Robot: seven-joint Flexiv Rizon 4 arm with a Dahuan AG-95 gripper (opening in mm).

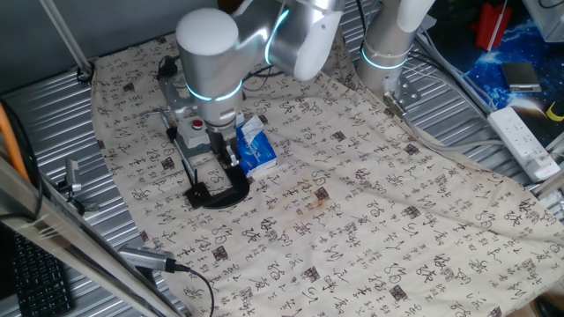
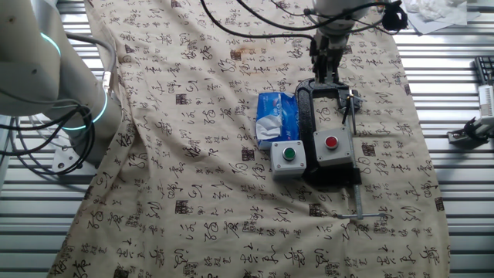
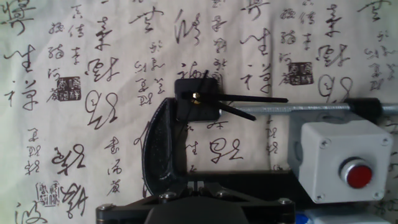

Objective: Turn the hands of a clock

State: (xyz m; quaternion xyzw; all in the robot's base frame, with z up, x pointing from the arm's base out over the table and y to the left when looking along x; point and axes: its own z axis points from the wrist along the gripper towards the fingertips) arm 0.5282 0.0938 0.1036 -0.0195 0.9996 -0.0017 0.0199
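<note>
The clock (image 3: 198,99) is a small black square body with a brass centre, held in the jaw of a black C-clamp (image 3: 155,155) that lies on the cloth. Its long hand (image 3: 252,98) points right, a shorter hand (image 3: 237,112) points right and slightly down, and a thin hand points up. My gripper (image 3: 197,184) is at the bottom edge of the hand view, fingers together and empty, above the clamp's curved back and short of the clock. In the fixed views the gripper (image 1: 227,157) (image 2: 328,69) stands over the clamp (image 1: 220,195) (image 2: 309,100), and the clock is small but can be made out.
A grey box with a red button (image 3: 339,158) (image 2: 332,147) sits in the clamp's frame beside its screw bar (image 3: 311,109). A box with a green button (image 2: 289,157) and a blue tissue box (image 2: 276,117) (image 1: 257,145) lie next to it. The patterned cloth (image 1: 370,202) covers the table.
</note>
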